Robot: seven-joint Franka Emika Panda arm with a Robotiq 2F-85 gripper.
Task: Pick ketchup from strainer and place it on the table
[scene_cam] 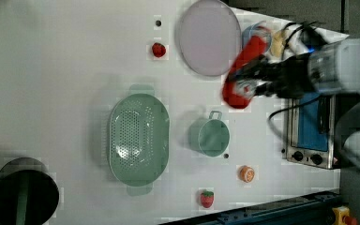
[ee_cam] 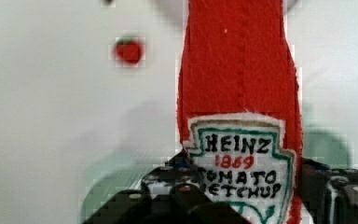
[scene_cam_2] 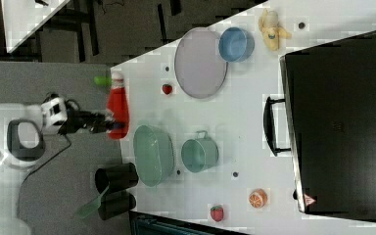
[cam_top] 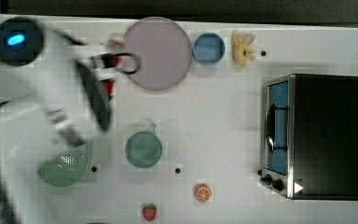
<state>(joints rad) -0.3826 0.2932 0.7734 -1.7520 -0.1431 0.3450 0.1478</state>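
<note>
ketchup (scene_cam: 244, 70) hangs clear of the strainer (scene_cam: 138, 136), clamped near its base in the gripper (scene_cam: 253, 84), whose jaws close on the bottle's lower body. in the left view it sits at upper right of the frame, over bare table (scene_cam: 65, 70) between the purple plate (scene_cam: 209, 37) and the green cup (scene_cam: 212, 136); in the right view it shows at left centre, cap toward the frame's top. the wrist view shows the white-and-red label between the jaws and the red neck reaching away over white tabletop, with a strawberry (ee_cam: 129, 50) beyond.

to finish the step well, i judge the arm should pick an open patch away from the plate rim and the cup, lower until the bottle meets the surface, and only then spread the jaws. the bottle looks soft and stitched, so it may sag or roll; laying it flat seems safer than trying to stand it on end.

strainer, lower centre-left in the left view, appears to hold nothing, its perforated bottom showing. the green cup seems unfilled too, as do the blue bowl (cam_top: 209, 48) at upper centre of the top view and the purple plate beside it. the dark pot (scene_cam: 23, 194) at lower left in the left view holds what looks like a green utensil handle.
</note>
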